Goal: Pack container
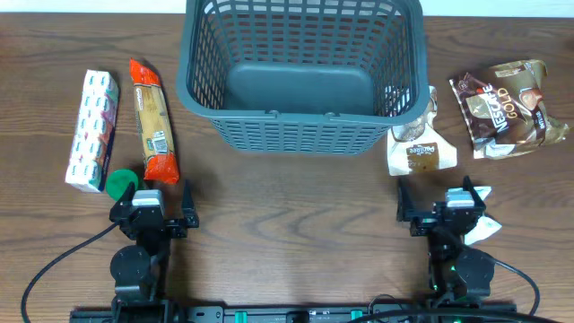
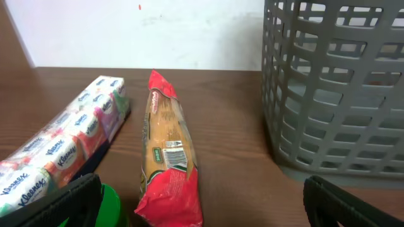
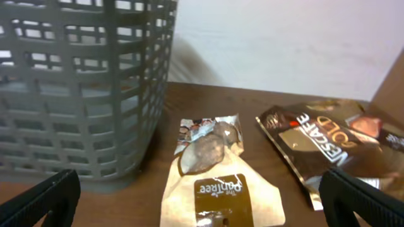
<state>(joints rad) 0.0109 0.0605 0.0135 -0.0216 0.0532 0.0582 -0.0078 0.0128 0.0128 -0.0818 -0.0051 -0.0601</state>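
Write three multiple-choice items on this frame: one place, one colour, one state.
1. Relative to the basket, where is the Nescafe pouch? A inside it; B to its right; C to its left.
2. What colour are the pasta packet's ends? A red; B blue; C white.
3. How is the basket? A empty; B half full; C tipped over.
B: the pouch lies outside, past the right wall. A: both crimped ends show red. A: it stands upright, bare bottom showing.
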